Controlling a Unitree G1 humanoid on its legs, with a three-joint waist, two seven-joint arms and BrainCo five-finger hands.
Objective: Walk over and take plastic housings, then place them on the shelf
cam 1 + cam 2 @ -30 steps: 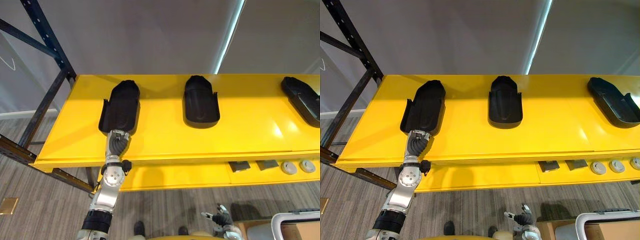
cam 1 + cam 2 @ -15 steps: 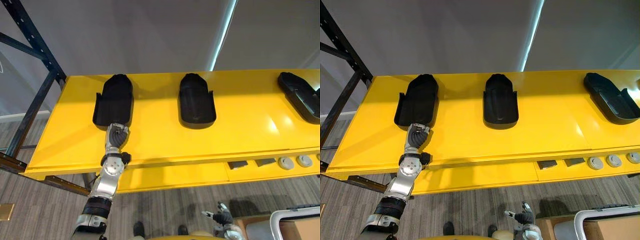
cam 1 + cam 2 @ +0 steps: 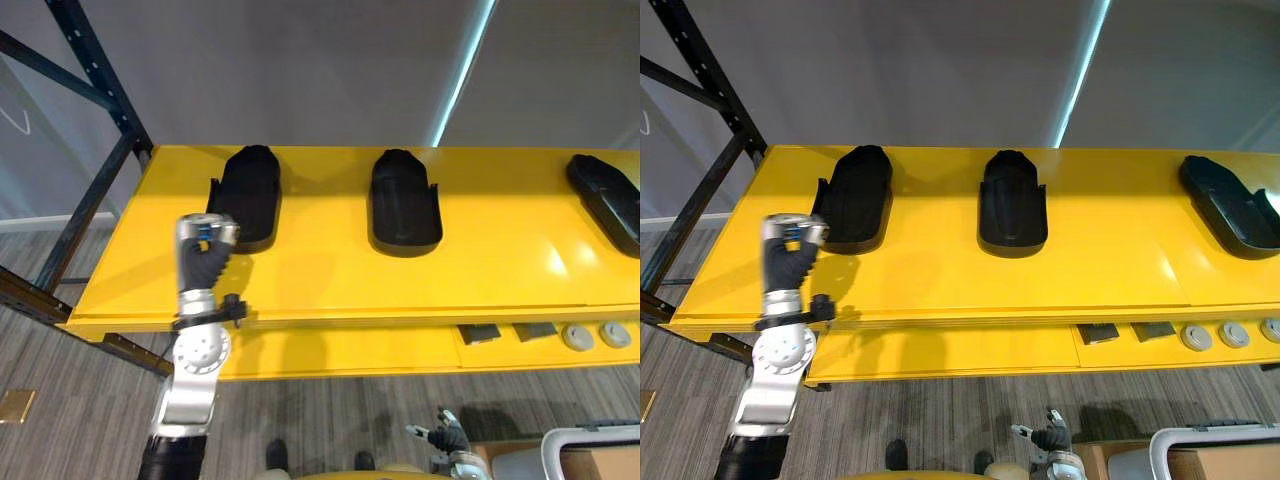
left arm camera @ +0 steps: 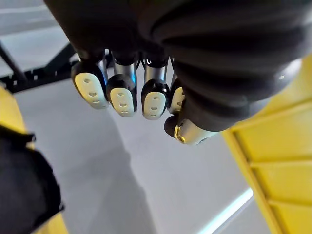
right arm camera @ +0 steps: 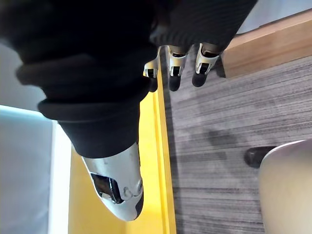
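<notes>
The left housing lay on the shelf, spaced from two more, apparently placed. The left robot hand hovered near it, curled and empty; the right robot hand hung low, fingers relaxed

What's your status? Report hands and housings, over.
Left hand curled, empty, raised at yellow shelf front edge. Right hand low, open, empty. Left housing, middle housing, right housing lie on it. Nothing in the way.
</notes>
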